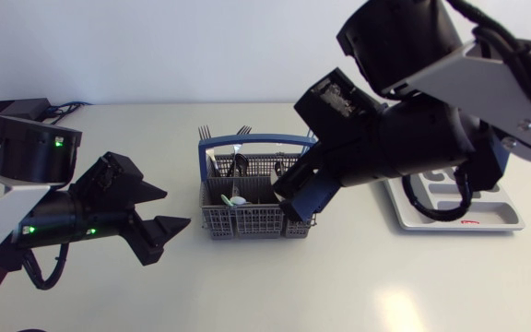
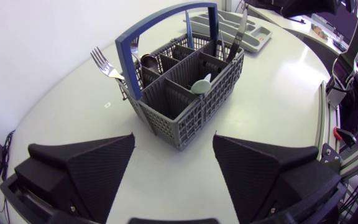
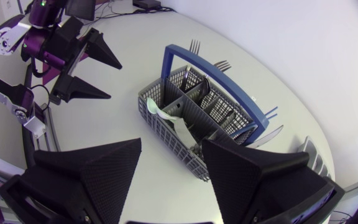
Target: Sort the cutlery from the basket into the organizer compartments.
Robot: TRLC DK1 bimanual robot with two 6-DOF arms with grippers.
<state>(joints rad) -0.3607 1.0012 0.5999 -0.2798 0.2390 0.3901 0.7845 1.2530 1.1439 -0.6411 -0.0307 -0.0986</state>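
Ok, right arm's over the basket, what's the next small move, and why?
Probably lower the right gripper toward the pale green spoon in the basket: its jaws stand open and empty, and the spoon lies exposed just ahead of them.

The basket (image 2: 185,124) is presenting as grey perforated plastic, its handle (image 2: 166,22) as smooth blue plastic. The forks (image 2: 104,62) are showing polished metal. The table (image 2: 61,112) is appearing smooth, faintly glossy. The left gripper (image 2: 174,138) is showing matt, finely textured black.
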